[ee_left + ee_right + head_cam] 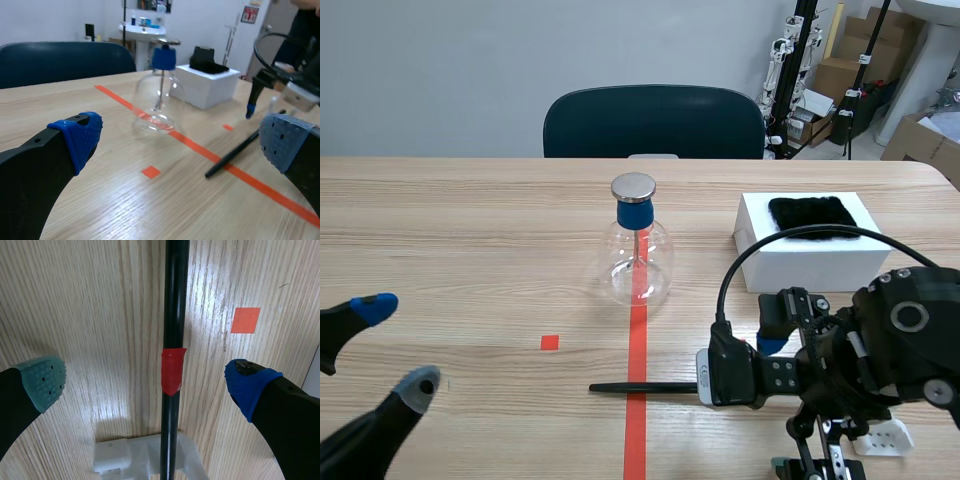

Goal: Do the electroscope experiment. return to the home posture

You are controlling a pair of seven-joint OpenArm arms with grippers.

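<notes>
The electroscope [638,250], a clear glass flask with a blue stopper and a metal disc on top, stands upright at the table's middle on the red tape line. A black rod [642,386] lies flat on the table in front of it. My right gripper [778,405] is down at the table, open around the rod's right end. In the right wrist view the rod [172,315], with a red band, runs between the spread fingertips [42,382] without touching them. My left gripper [397,348] is open at the near left, holding nothing. From the left wrist the flask [157,100] is ahead of it.
A white box [810,255] with a black fur cloth [812,213] on top sits right of the flask. A small white holder [130,457] lies at the rod's right end. A dark chair [653,120] stands behind the table's far edge.
</notes>
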